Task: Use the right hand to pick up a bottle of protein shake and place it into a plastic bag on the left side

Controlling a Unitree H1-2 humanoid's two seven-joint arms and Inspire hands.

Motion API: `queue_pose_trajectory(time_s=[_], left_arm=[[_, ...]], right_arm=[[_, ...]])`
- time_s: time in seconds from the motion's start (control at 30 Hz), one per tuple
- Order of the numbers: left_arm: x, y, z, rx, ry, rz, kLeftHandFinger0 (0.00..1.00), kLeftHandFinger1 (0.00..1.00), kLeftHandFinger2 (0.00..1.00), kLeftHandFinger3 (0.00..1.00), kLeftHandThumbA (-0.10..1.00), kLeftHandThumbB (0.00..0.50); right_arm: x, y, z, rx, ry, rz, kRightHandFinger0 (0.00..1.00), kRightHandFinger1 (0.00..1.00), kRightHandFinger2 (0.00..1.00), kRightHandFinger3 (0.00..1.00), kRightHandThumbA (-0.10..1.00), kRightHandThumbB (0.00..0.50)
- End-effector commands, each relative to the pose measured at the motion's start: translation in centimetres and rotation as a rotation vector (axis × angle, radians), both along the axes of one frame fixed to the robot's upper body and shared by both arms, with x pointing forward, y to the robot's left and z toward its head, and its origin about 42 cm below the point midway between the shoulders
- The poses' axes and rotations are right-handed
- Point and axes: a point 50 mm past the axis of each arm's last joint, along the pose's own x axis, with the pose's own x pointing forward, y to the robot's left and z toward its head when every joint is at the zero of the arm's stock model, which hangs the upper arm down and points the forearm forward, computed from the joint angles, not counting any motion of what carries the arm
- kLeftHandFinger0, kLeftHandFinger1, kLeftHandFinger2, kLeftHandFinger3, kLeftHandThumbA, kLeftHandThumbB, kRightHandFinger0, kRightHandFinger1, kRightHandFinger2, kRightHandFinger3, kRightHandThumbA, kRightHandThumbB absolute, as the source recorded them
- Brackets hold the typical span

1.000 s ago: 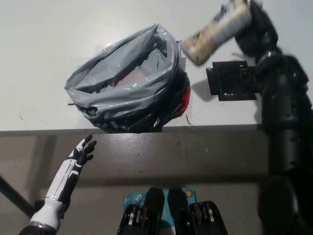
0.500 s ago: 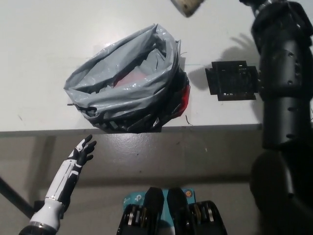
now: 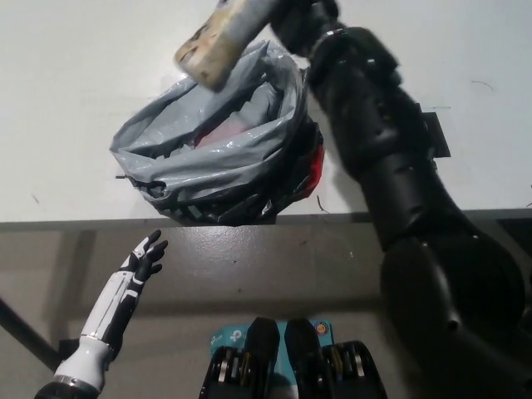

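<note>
Fingers of the right hand point(image 3: 293, 18) clenched round the upper end of the bottle of protein shake point(image 3: 223, 39), at the top edge of the head view; hand itself only partly in frame. Bottle held tilted, pale lower end pointing down and toward picture left, clear of the surface point(image 3: 66, 66) and hanging over the far rim of the plastic bag point(image 3: 208, 154). Not touching the bag as far as can be told. Bag mouth open and facing up, grey film crumpled, something reddish visible inside and at its right flank. Bag standing near the front edge of the surface. Black right arm point(image 3: 391, 166) stretched from bottom right across the bag's right side, hiding most of a dark flat object point(image 3: 436, 137) behind it on the surface.

Left hand point(image 3: 143, 256) idle low at picture left, below the surface edge, fingers spread and holding nothing.

Progress judged: pick-up done, carry to the bag all but done. Remaining: lowering the bottle into the opening, releasing, withdrawing. Likely risk: bottle end catching the soft rim and folding the mouth shut.
</note>
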Motion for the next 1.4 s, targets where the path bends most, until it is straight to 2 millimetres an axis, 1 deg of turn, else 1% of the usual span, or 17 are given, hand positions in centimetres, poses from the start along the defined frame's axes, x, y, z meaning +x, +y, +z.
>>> queue_pose_trajectory(time_s=[0.0,0.1,0.27,0.33,0.37,0.4,0.43,0.47,0.5,0.63,0.67,1.17,1.23,1.27,1.3,1.33,1.37], left_arm=[[0.2,-0.1,1.8,0.025,-0.063,-0.031,1.0,1.0,1.0,1.0,1.0,0.105],[0.1,-0.1,1.8,0.027,-0.065,-0.031,1.0,1.0,1.0,1.0,1.0,0.108],[0.0,-0.1,1.6,0.021,-0.064,-0.031,1.0,1.0,1.0,1.0,1.0,0.102],[-0.1,-0.2,1.6,0.024,-0.069,-0.031,1.0,1.0,1.0,1.0,1.0,0.089],[-0.1,-0.2,1.6,0.023,-0.067,-0.03,1.0,1.0,1.0,1.0,1.0,0.091],[-0.1,-0.2,1.6,0.022,-0.066,-0.03,1.0,1.0,1.0,1.0,1.0,0.092],[-0.1,-0.1,1.7,0.023,-0.066,-0.031,1.0,1.0,1.0,1.0,1.0,0.092],[-0.1,-0.1,1.7,0.026,-0.068,-0.031,1.0,1.0,1.0,1.0,1.0,0.092],[-0.1,-0.2,1.7,0.028,-0.07,-0.031,1.0,1.0,1.0,1.0,1.0,0.084],[-0.2,-0.2,1.8,0.029,-0.066,-0.039,1.0,1.0,1.0,1.0,1.0,0.074],[-0.2,-0.2,1.9,0.033,-0.071,-0.039,1.0,1.0,1.0,1.0,1.0,0.074],[-0.8,-0.1,1.2,0.048,-0.049,-0.047,1.0,1.0,1.0,1.0,1.0,0.11],[-0.8,-0.4,1.1,0.044,-0.047,-0.051,1.0,1.0,1.0,1.0,1.0,0.112],[-0.9,-0.3,0.9,0.053,-0.045,-0.052,1.0,1.0,1.0,1.0,1.0,0.165],[-1.0,-0.2,0.9,0.058,-0.045,-0.051,1.0,1.0,1.0,1.0,1.0,0.167],[-0.8,0.0,0.9,0.041,-0.042,-0.046,1.0,1.0,1.0,1.0,1.0,0.148],[-0.9,0.0,0.8,0.034,-0.042,-0.043,1.0,1.0,1.0,1.0,1.0,0.127]], right_arm=[[-0.6,3.2,5.6,-0.071,-0.225,-0.031,0.0,0.19,0.7,0.69,-0.1,0.139],[-0.9,4.0,5.0,-0.105,-0.235,-0.048,0.0,0.29,0.78,0.73,-0.1,0.122],[-1.5,5.3,3.4,-0.169,-0.246,-0.089,0.0,0.41,0.8,0.73,-0.1,0.121],[-1.7,5.7,2.5,-0.286,-0.289,-0.119,0.05,0.44,0.81,0.72,-0.05,0.17],[-1.8,5.9,1.9,-0.378,-0.328,-0.109,0.32,0.68,0.99,0.94,0.24,0.253],[-1.9,6.0,1.5,-0.419,-0.35,-0.092,0.68,0.94,1.0,1.0,0.38,0.324],[-2.0,6.1,1.2,-0.454,-0.37,-0.077,0.94,1.0,1.0,1.0,0.45,0.343],[-2.1,6.1,0.8,-0.492,-0.391,-0.054,1.0,1.0,1.0,1.0,0.52,0.358],[-2.1,6.2,0.3,-0.519,-0.411,-0.03,1.0,1.0,1.0,1.0,0.58,0.395],[-2.1,5.9,-0.5,-0.573,-0.444,-0.013,1.0,1.0,1.0,1.0,0.69,0.432],[-2.1,5.8,-0.5,-0.583,-0.456,-0.018,1.0,1.0,1.0,1.0,0.69,0.408],[-1.7,3.1,-0.5,-0.664,-0.56,-0.092,1.0,1.0,1.0,1.0,0.84,0.342],[-1.5,1.9,1.0,-0.647,-0.614,-0.118,1.0,1.0,1.0,1.0,0.86,0.359],[-1.7,1.0,3.2,-0.652,-0.678,-0.147,1.0,1.0,1.0,1.0,0.9,0.347],[-1.9,0.7,4.1,-0.654,-0.705,-0.159,1.0,1.0,1.0,1.0,0.9,0.347],[-2.6,-0.5,7.7,-0.626,-0.801,-0.201,1.0,1.0,1.0,1.0,0.88,0.323],[-3.0,-1.1,9.0,-0.613,-0.839,-0.213,1.0,1.0,1.0,1.0,0.88,0.319]])
